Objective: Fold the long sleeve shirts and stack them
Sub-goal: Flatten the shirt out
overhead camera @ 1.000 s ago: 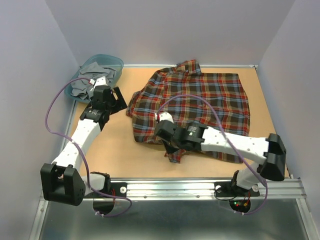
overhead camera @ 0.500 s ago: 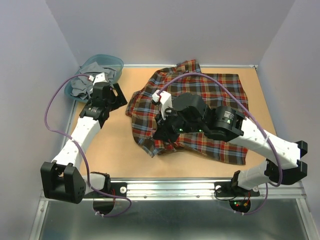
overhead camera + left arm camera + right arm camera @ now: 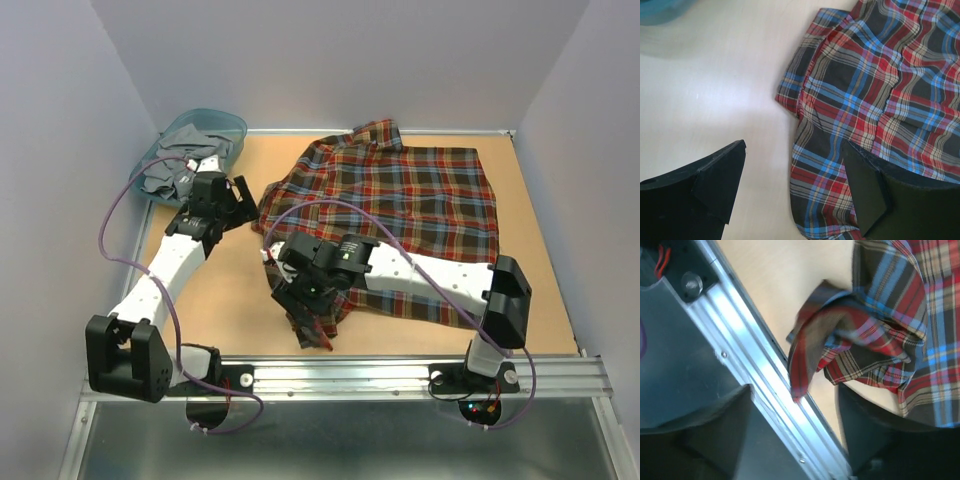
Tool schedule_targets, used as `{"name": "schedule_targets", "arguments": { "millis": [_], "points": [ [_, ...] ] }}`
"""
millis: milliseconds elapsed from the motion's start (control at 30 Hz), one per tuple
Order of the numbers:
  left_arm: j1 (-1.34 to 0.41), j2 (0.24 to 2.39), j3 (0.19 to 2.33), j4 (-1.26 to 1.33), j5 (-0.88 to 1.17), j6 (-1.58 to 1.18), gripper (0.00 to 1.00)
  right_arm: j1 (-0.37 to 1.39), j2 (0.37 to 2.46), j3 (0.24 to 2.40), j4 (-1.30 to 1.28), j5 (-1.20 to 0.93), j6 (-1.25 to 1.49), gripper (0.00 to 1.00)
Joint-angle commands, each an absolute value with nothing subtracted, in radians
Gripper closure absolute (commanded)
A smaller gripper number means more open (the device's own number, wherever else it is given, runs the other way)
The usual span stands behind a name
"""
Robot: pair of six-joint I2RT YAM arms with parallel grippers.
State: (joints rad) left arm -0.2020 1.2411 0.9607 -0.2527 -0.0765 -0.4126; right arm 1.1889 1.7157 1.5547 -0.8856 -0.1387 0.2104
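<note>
One of the long sleeve shirts, a red, brown and navy plaid flannel [image 3: 420, 200], lies spread on the tan table with its collar at the left. Its near-left sleeve end [image 3: 315, 328] is bunched near the front edge. My right gripper [image 3: 298, 295] hovers over that sleeve, open; in the right wrist view the blurred cuff [image 3: 807, 357] hangs loose ahead of the right gripper [image 3: 795, 440], touching neither finger. My left gripper [image 3: 236, 200] is open beside the shirt's left edge; in its wrist view the left gripper [image 3: 792, 185] straddles the edge [image 3: 815, 200] without gripping it.
A teal plastic basket [image 3: 228, 124] holding grey clothing [image 3: 165, 175] sits at the far left corner, its rim [image 3: 660, 10] showing in the left wrist view. An aluminium rail [image 3: 400, 375] runs along the table's near edge, close under the right gripper. Walls enclose the table.
The right gripper, shut on the sleeve and raised over the shirt, came down toward the near left and opened. The sleeve dropped free by the front edge. The left arm barely moved.
</note>
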Motion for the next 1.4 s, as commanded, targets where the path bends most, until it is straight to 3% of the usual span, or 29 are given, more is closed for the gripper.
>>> {"name": "schedule_targets", "arguments": {
  "millis": [0,267,533,867,1167,1367],
  "points": [
    [-0.236,1.255,0.936,-0.222,-0.032,-0.414,0.11,1.145,1.672,1.575,-0.864,-0.081,0.186,0.16],
    [-0.388,1.354,0.92,-0.19,-0.017,-0.439,0.11,0.659,1.605,1.416,-0.85,0.102,0.336,0.13],
    [-0.448,1.509,0.934,-0.141,-0.006,-0.476,0.11,0.162,1.531,1.108,-0.649,0.071,0.509,0.17],
    [-0.427,1.614,0.884,-0.095,0.026,-0.528,0.11,-0.059,1.591,0.917,-0.497,0.078,0.644,0.18],
    [-0.318,1.571,0.743,-0.071,0.116,-0.564,0.11,-0.264,1.575,0.776,-0.425,0.026,0.709,0.18],
    [-0.293,1.462,0.696,-0.098,0.178,-0.581,0.11,-0.278,1.543,0.813,-0.428,0.051,0.668,0.16]
  ]
}}
